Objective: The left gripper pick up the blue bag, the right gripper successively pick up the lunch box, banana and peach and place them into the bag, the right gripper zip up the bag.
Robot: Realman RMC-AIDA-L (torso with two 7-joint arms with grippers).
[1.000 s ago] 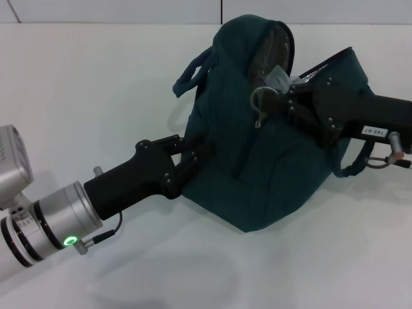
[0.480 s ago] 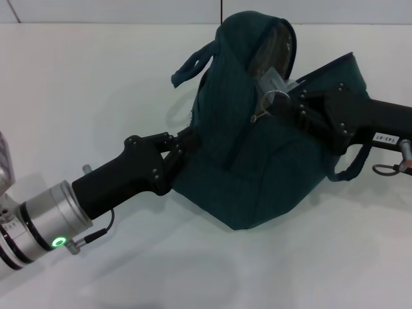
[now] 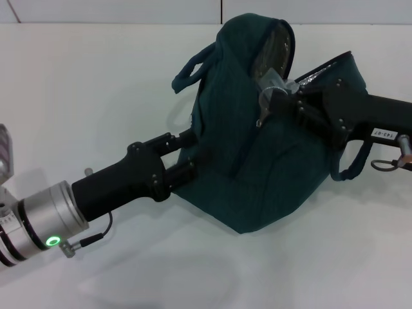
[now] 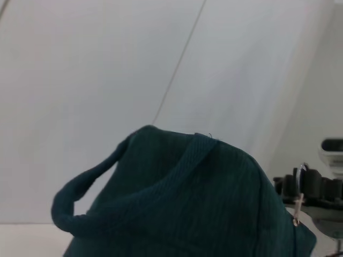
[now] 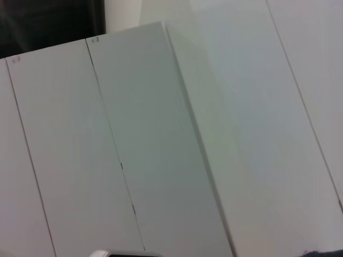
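On table [image 3: 77, 96]: one blue bag [image 3: 257, 174], two hands.

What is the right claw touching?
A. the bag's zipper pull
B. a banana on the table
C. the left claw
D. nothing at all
A. In the head view the right claw sits at the silver zipper pull near the top of the bag, while the left claw is apart from it, pressed to the bag's lower side; no banana shows on the table.
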